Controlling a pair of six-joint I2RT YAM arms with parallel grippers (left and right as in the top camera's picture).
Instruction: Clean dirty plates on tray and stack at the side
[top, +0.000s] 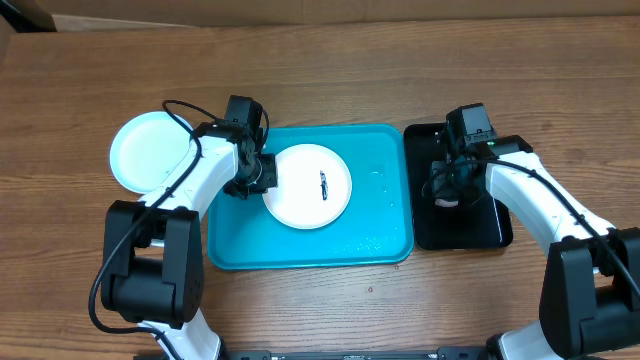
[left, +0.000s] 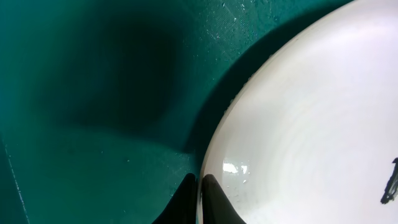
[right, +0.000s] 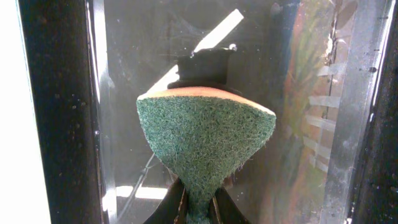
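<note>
Both clenched: left hand (left: 198, 182) on rim of white plate (top: 310, 185), right hand (right: 198, 205) on sponge (right: 205, 137) over black tray (top: 472, 232)

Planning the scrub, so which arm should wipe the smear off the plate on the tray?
Probably right: the right gripper holds the sponge; the left gripper is pinching the plate's rim.

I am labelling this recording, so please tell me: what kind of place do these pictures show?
Probably a robot test bench, not a real kitchen: robot arms at a wooden table, a white plate on a turquoise tray, and a green sponge over a black tray.
</note>
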